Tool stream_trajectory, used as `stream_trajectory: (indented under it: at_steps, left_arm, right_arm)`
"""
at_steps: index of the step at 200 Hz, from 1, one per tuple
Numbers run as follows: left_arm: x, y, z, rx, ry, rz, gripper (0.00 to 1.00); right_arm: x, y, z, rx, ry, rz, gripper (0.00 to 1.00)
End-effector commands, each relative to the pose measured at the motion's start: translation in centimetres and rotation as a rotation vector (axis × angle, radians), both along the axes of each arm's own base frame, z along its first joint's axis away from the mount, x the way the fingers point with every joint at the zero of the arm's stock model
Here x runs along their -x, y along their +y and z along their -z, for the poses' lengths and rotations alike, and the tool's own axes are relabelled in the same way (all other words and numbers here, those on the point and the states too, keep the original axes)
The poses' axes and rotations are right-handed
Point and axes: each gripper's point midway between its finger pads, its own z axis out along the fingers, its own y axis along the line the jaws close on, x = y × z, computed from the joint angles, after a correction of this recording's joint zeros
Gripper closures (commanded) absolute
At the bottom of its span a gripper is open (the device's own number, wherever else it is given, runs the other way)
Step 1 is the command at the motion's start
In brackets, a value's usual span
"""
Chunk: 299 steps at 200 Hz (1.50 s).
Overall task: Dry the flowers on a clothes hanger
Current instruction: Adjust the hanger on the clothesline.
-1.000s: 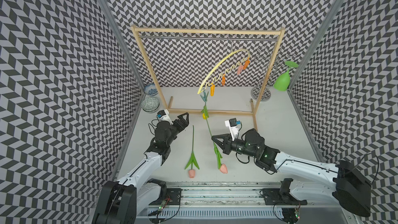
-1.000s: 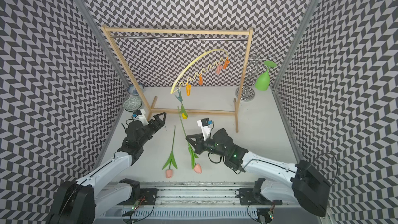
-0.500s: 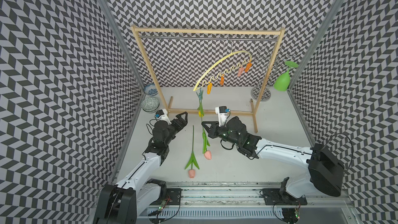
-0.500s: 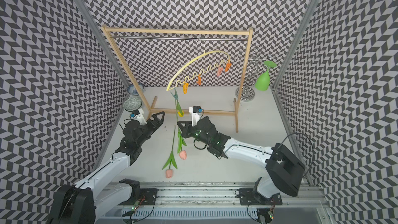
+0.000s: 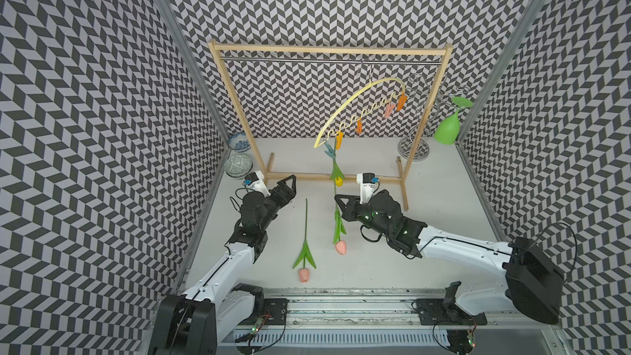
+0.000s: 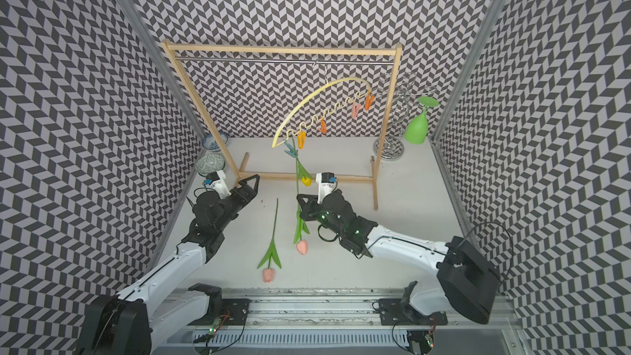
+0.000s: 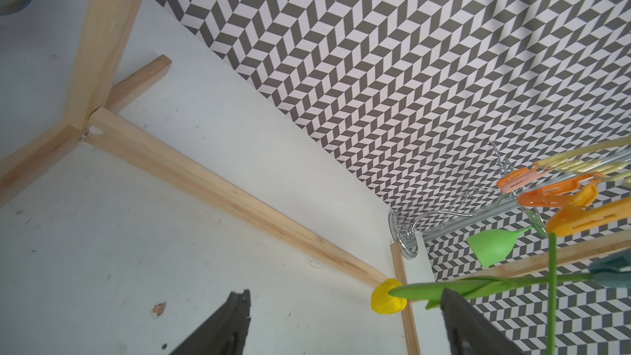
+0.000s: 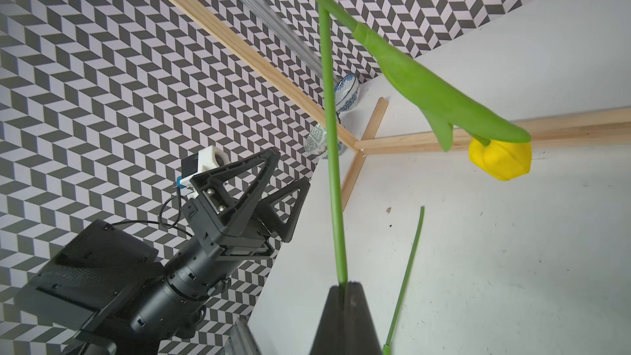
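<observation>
In both top views, holds a pink tulip [image 5: 340, 246] head down by its stem in the shut right gripper [image 5: 338, 203], stem tip up at the low end of the hanger [image 5: 356, 96] tilted on the rack [image 5: 327, 52]; leaves a yellow tulip [image 5: 338, 181] hanging from the blue-green peg [image 5: 329, 149], the other pink tulip [image 5: 303, 274] flat on the table [image 5: 444, 199] between the arms, the left gripper [image 5: 292, 187] wide and empty by the rack's foot. From the left wrist, sets the held stem's tip at the mouth of an orange peg [image 7: 580, 218], clipped or not impossible to tell. From the right wrist, shows the closed fingers [image 8: 355, 322] pinching that stem. Seemingly pegging the second flower; calls next for squeezing the orange peg open with the free gripper and feeding the stem tip in
</observation>
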Motion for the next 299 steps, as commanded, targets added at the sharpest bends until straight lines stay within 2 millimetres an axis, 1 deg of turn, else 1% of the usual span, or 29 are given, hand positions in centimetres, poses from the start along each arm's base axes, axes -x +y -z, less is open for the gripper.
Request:
stream_trajectory:
  at_steps: [1, 22, 43, 58, 93, 124, 152, 178, 210, 230, 263, 273, 299]
  left_arm:
    - [0.4, -1.0, -2.4, -0.007, -0.109, 0.058, 0.09]
    - [0.7, -2.1, -4.0, -0.008, -0.172, 0.115, 0.09]
    - [1.3, -4.0, -6.0, -0.007, -0.258, 0.210, 0.10]
    - [1.4, -5.4, -6.9, -0.019, -0.287, 0.259, 0.11]
    - [1.2, -7.7, -7.5, -0.046, -0.292, 0.299, 0.11]
    - [1.0, -9.5, -8.3, -0.043, -0.306, 0.351, 0.12]
    - [0.9, -11.0, -9.4, -0.052, -0.339, 0.402, 0.12]
    - [1.3, -13.3, -10.6, -0.064, -0.390, 0.484, 0.14]
    - [1.8, -16.2, -11.8, -0.120, -0.459, 0.551, 0.14]
    - [1.4, -18.1, -12.5, -0.157, -0.493, 0.588, 0.15]
    - [-0.3, -20.6, -14.1, -0.163, -0.495, 0.651, 0.18]
    - [-0.6, -21.2, -14.5, -0.153, -0.502, 0.663, 0.18]
    - [-1.1, -23.1, -14.6, -0.156, -0.512, 0.692, 0.18]
  right_arm:
    - [0.0, -1.8, -1.4, -0.006, -0.048, 0.048, 1.00]
    - [0.3, -3.0, -1.5, 0.006, -0.066, 0.072, 1.00]
    - [0.4, -4.1, -1.8, 0.009, -0.083, 0.097, 1.00]
    - [0.5, -4.8, -1.8, 0.021, -0.091, 0.114, 1.00]
    - [0.6, -6.3, -1.7, 0.031, -0.101, 0.156, 1.00]
    - [0.6, -6.9, -1.9, 0.043, -0.115, 0.168, 1.00]
    - [0.5, -7.6, -2.2, 0.048, -0.125, 0.183, 1.00]
    - [0.4, -8.2, -2.6, 0.053, -0.132, 0.201, 1.00]
    - [0.4, -9.0, -2.7, 0.060, -0.141, 0.211, 1.00]
    - [0.2, -9.3, -2.5, 0.061, -0.152, 0.209, 1.00]
    - [-0.7, -9.8, -1.7, 0.087, -0.154, 0.220, 1.00]
    - [-0.9, -10.2, -1.7, 0.089, -0.158, 0.233, 1.00]
    - [-1.4, -11.7, -1.8, 0.092, -0.162, 0.283, 1.00]
